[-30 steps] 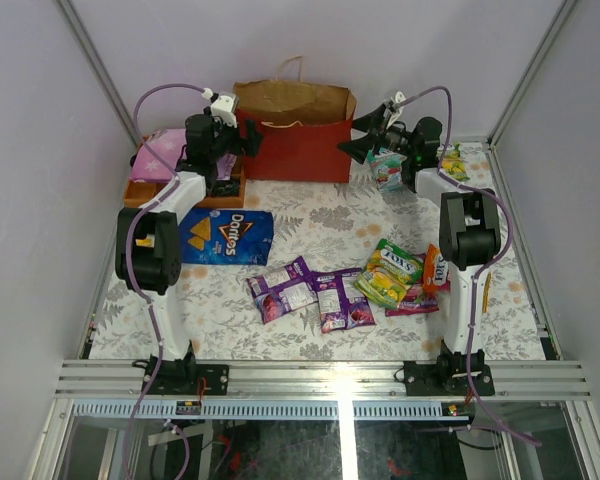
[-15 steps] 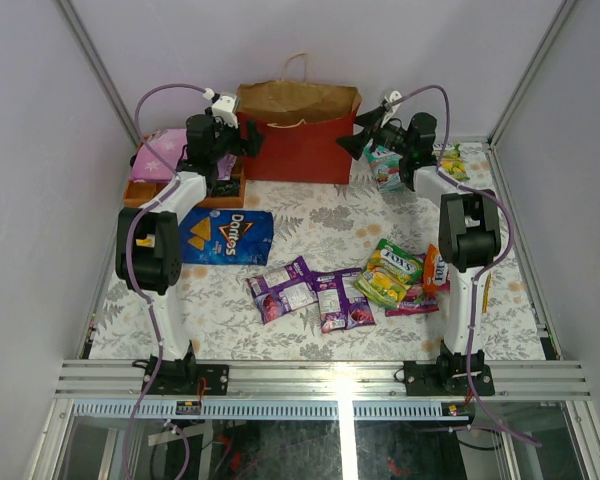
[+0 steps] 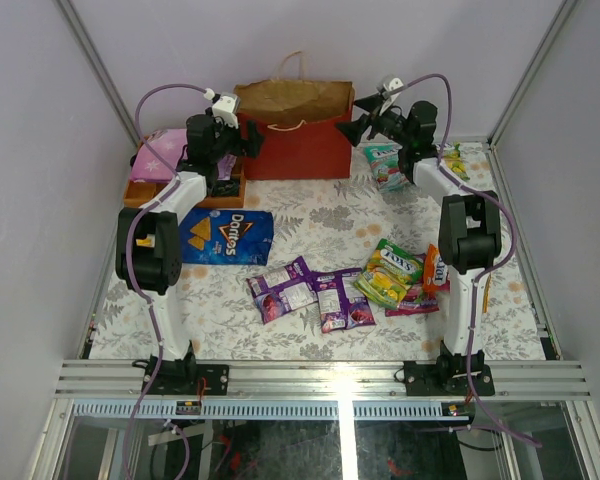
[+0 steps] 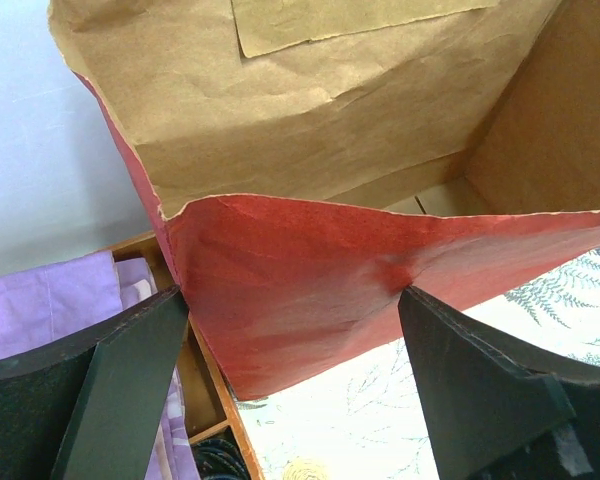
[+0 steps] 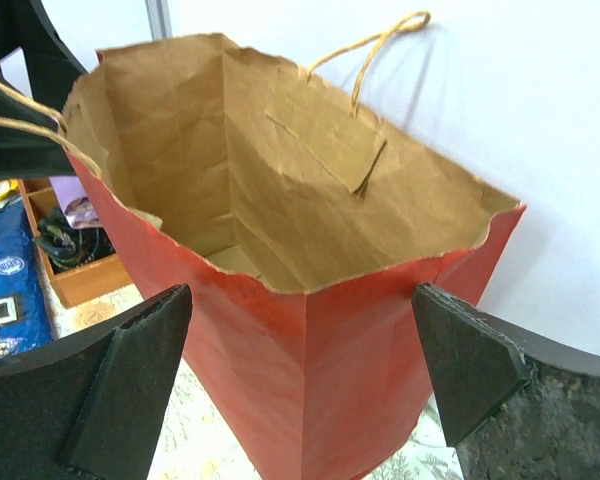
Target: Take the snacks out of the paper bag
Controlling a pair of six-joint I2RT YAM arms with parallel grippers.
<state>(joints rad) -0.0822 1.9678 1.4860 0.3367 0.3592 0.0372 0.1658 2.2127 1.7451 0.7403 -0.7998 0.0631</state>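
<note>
1. The left gripper [image 3: 248, 140] is released, its jaws spread either side of the paper bag's [image 3: 295, 148] left near corner.
2. The right gripper [image 3: 358, 125] is released too, jaws wide, up by the bag's right rim.
3. The bag stands upright at the far middle of the counter [image 3: 310, 215], mouth open.
4. The blue chip bag [image 3: 225, 237], purple packets [image 3: 280, 288] and green packet [image 3: 390, 272] lie nearer, well apart from the bag.

Arms [image 3: 175, 195]: 2, white links, black joints.
Cables [image 3: 143, 100]: lilac, 1 looping off each wrist.
Left gripper [image 4: 292, 300]: 2 matte black wedge fingers [image 4: 120, 380].
Right gripper [image 5: 302, 292]: same black wedges.
Wrist cameras [image 3: 223, 103]: white blocks.
</note>
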